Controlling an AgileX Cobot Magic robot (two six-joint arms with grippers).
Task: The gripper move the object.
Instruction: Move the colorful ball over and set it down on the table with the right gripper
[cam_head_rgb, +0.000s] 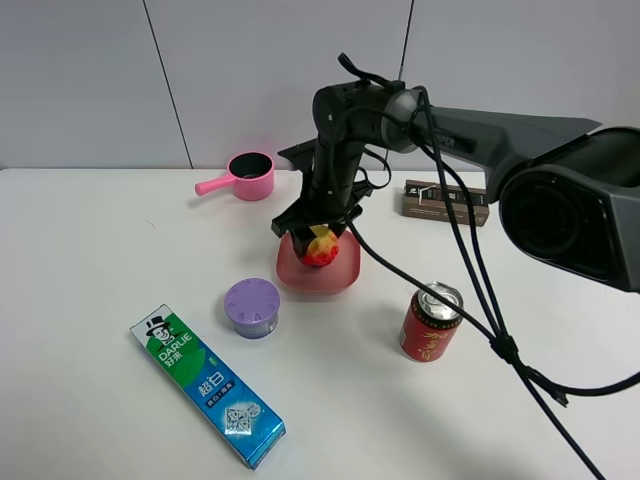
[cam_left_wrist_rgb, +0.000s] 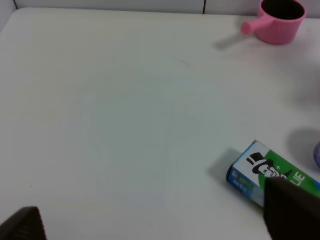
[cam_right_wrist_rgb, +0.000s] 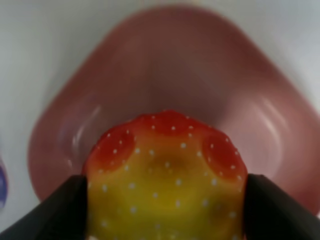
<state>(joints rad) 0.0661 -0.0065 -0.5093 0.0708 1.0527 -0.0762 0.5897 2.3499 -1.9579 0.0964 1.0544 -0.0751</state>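
My right gripper is shut on the small bumpy ball, red and yellow with white dots. It holds the ball just above a pink rounded-square bowl in the table's middle. In the right wrist view the ball fills the lower half between the two black fingers, with the bowl right beneath. My left gripper is seen only as two dark fingertips set wide apart over bare white table, holding nothing. The left arm is out of the exterior view.
A purple lidded jar stands just left of the bowl. A red soda can stands to its right. A green-blue toothpaste box lies front left. A pink pot and a brown box sit at the back.
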